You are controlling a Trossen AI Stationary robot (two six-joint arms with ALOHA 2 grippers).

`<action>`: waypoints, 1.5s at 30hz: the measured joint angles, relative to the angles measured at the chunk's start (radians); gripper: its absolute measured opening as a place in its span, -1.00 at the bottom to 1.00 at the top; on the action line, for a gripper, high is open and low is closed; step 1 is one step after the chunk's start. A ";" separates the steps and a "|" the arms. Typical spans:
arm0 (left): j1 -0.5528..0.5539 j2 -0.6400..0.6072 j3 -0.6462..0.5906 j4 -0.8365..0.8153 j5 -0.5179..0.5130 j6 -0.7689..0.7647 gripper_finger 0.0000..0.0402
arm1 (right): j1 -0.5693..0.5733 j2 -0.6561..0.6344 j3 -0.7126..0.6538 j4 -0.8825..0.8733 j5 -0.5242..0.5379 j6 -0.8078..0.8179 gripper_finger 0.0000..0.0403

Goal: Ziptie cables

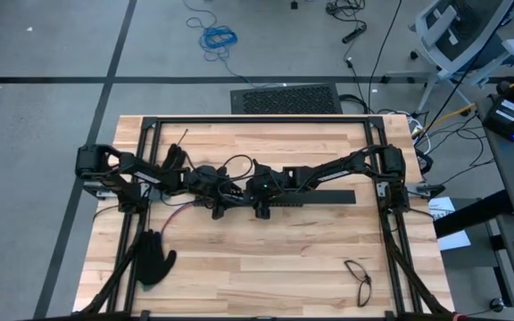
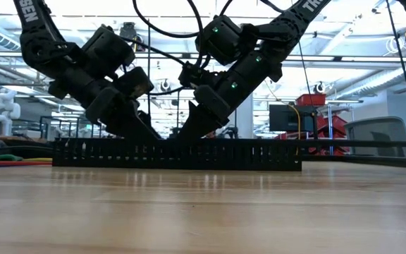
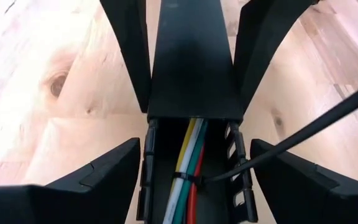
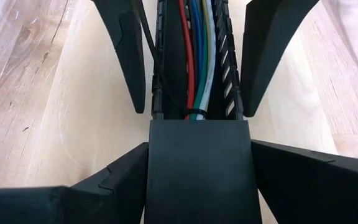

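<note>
Cables tied once, lying in the black tray

The cables [image 3: 190, 168] lie side by side in the slotted black tray [image 1: 315, 198] in the middle of the counter [image 1: 266, 267]. One ziptie [image 3: 188, 178] is already pulled tight around them, and its long tail sticks out to the side. It looks like most of the job is done; more ties or the cover may be left. The left gripper [image 3: 188, 146] and right gripper [image 4: 197, 134] meet over the tray, jaws wide, one finger on each side of it, holding nothing.
</note>
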 joint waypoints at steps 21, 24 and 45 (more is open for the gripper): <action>0.000 0.000 0.000 -0.007 -0.022 0.001 0.16 | 0.000 0.002 -0.003 0.049 0.002 -0.001 0.23; 0.000 0.000 0.000 -0.007 -0.023 0.001 0.16 | -0.001 0.003 -0.003 0.061 0.001 -0.001 0.23; 0.000 0.000 0.000 0.001 -0.029 0.003 0.16 | 0.001 0.005 -0.005 0.113 -0.005 0.031 0.23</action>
